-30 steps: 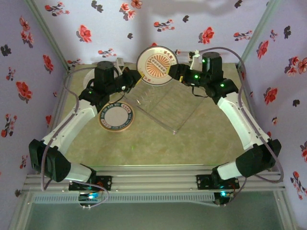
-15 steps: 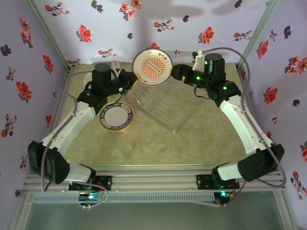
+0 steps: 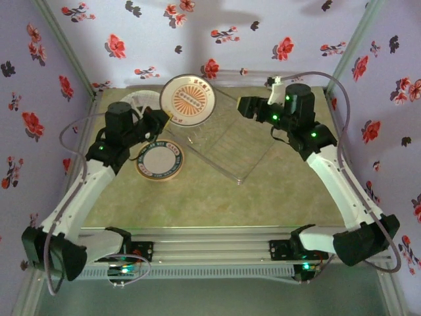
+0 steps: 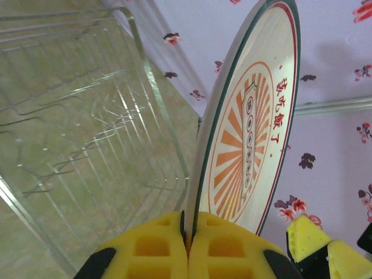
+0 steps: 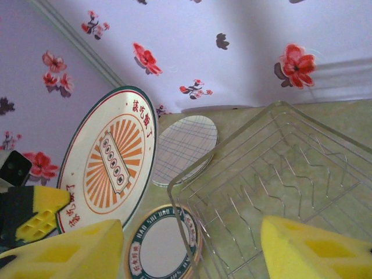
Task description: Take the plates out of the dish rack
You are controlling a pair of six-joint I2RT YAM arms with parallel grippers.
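My left gripper (image 3: 162,119) is shut on the lower rim of a white plate with an orange sunburst (image 3: 189,100) and holds it tilted above the dish rack's far left corner. In the left wrist view the yellow fingertips (image 4: 189,232) pinch that plate (image 4: 250,116) edge-on. The transparent dish rack (image 3: 227,141) lies in mid-table with nothing in its slots. My right gripper (image 3: 247,105) hovers open over the rack's far side, apart from the plate. Its wrist view shows the sunburst plate (image 5: 110,157), the rack (image 5: 273,174) and the open gripper (image 5: 189,250).
An orange-tan rimmed plate (image 3: 160,160) lies flat on the table left of the rack, also seen as that plate (image 5: 163,247) from the right wrist. A white grid-patterned plate (image 5: 186,148) lies flat at the far left. Flowered walls close in on three sides.
The left arm has carried the sunburst plate leftward, off the rack's far edge. The right gripper has drawn back to the right, away from the plate, and opened a little wider.
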